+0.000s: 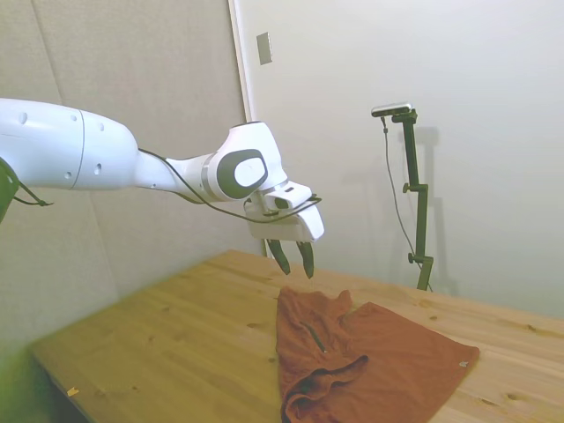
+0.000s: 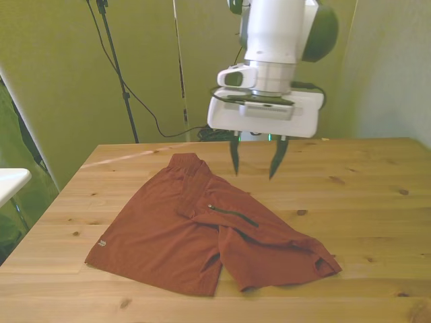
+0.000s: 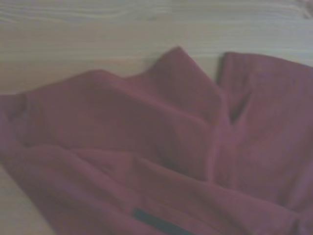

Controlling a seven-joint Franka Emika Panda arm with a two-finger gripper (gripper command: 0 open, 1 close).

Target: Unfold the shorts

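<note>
Side view: the white arm reaches in from the frame's left and its gripper (image 1: 295, 257) hangs in the air above the wooden table (image 1: 167, 339), dark fingers parted and holding nothing. The rust-orange shorts (image 1: 370, 361) lie rumpled at the lower centre-right of the frame, their nearest peak just below and right of the fingertips, not touching them. A small light tag (image 1: 463, 363) sits near the hem at the right; any print on it is too small to read. Bare wood runs wide to the left of the garment.

Front view: the gripper (image 2: 254, 159) hovers at upper centre, fingers spread moderately wide, above the far edge of the shorts (image 2: 182, 235). The garment spreads across the lower left and centre, one part folded over itself toward the lower right. A dark zip line (image 2: 232, 214) crosses the middle; a pale mark (image 2: 102, 243) near the left hem is illegible. Open tabletop (image 2: 377, 202) fills the right side.

Wrist view: blurred folds of the shorts (image 3: 161, 161) fill most of the frame, with a strip of pale wood (image 3: 98, 34) along the top.
</note>
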